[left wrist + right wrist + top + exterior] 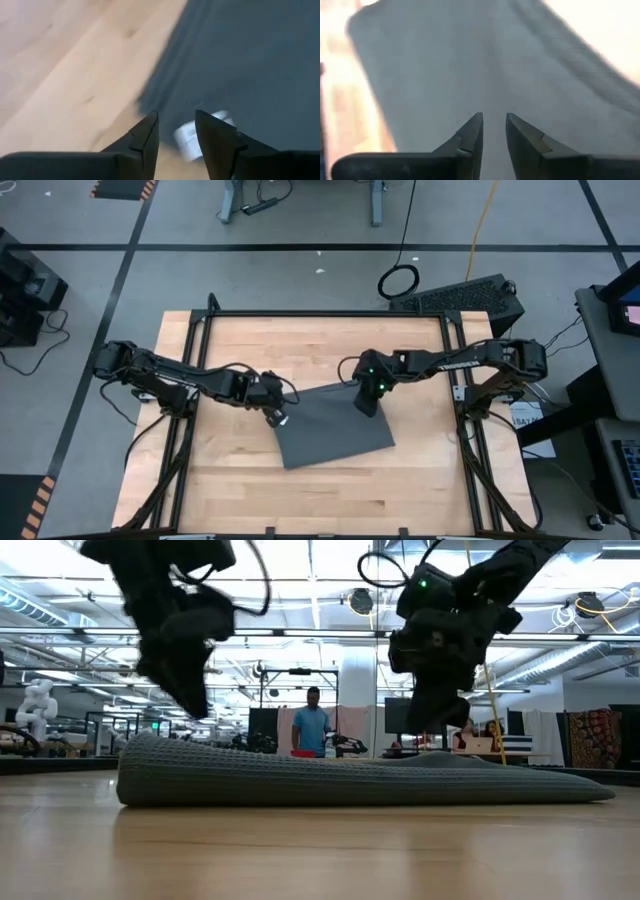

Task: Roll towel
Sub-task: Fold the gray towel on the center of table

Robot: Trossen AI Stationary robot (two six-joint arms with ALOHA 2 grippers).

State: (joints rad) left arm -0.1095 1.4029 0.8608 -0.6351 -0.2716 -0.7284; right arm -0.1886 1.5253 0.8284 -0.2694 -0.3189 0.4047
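Observation:
The dark grey towel (335, 425) lies spread flat and askew on the wooden table (300, 345); in the low view the towel (330, 780) is a low flat band. Its small white tag (192, 137) sits at its left corner. My left gripper (279, 418) hangs open just above that corner, and the tag shows between its fingers (176, 131). It stands clear of the cloth in the low view (195, 705). My right gripper (368, 406) hovers over the towel near its far edge, pointing down, open by a narrow gap (494, 120), with only cloth beyond.
Black frame rails (200, 380) run along the table's left and right sides. Bare wood (330, 495) lies between the towel and the near edge. A person (313, 725) stands far off in the room beyond the table.

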